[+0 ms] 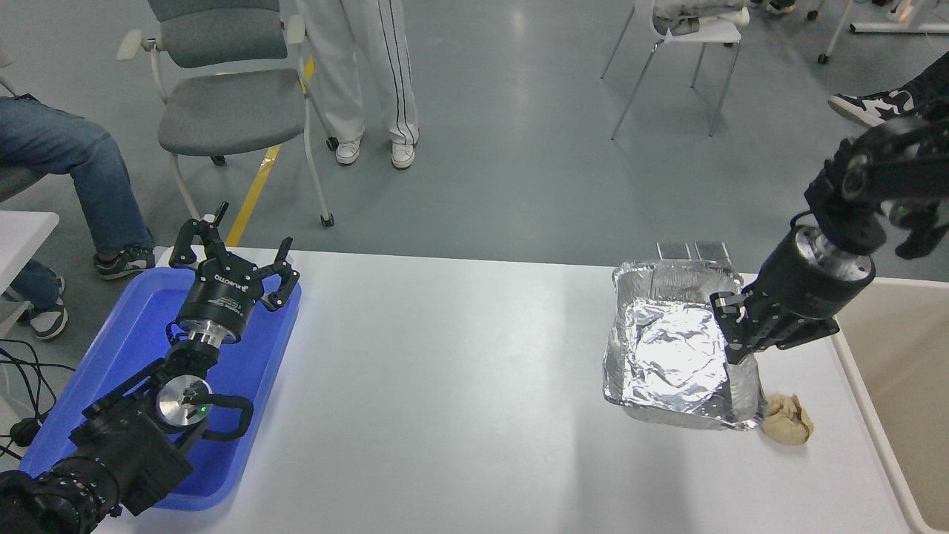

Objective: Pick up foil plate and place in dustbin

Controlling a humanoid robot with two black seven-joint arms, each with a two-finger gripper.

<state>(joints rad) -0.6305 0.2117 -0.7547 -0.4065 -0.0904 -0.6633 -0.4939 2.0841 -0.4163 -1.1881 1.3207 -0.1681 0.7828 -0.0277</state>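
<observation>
The foil plate (671, 356) is a shiny silver rectangular tray with a wrinkled bottom. It hangs tilted in the air above the table's right part. My right gripper (735, 343) is shut on the plate's right rim and holds it up. The beige dustbin (890, 356) stands at the right edge of the table, just right of the gripper, and only part of it shows. My left gripper (231, 256) is open and parked over the blue tray at the left.
A blue plastic tray (133, 348) lies at the table's left end under the left arm. A small crumpled tan paper ball (787, 420) lies on the table below the plate. People and chairs are beyond the far edge.
</observation>
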